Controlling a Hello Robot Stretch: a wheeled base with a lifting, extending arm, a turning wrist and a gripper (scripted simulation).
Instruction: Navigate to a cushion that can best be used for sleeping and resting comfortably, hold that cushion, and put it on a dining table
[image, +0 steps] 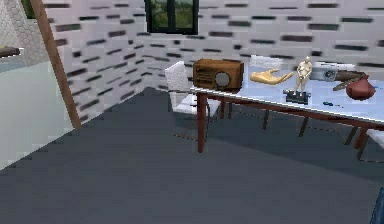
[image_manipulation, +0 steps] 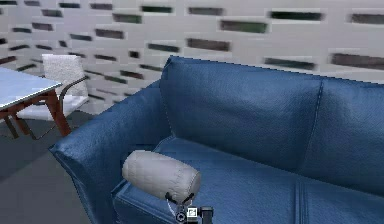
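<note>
A grey bolster-shaped cushion (image_manipulation: 160, 175) lies on the seat of a blue sofa (image_manipulation: 260, 120), against its left armrest in the arm side view. Just below the cushion, at the bottom edge, the arm's white marker squares and a bit of the gripper (image_manipulation: 186, 214) stick up. Its far end is hard to make out, so I cannot tell whether it holds anything. The dining table (image: 250, 97) has a white top and red-brown legs and stands at the forward view's right. Its corner (image_manipulation: 18, 90) also shows at the arm side view's left.
On the table stand a wooden radio (image: 218, 74), a tan object (image: 268, 76), a small statuette (image: 305, 70) and a dark red-brown object (image: 360, 88). White chairs (image: 180, 85) (image_manipulation: 65, 80) stand around it. Dark open floor (image: 130, 160) lies ahead. Brick-patterned walls and a window (image: 173, 14) close the room.
</note>
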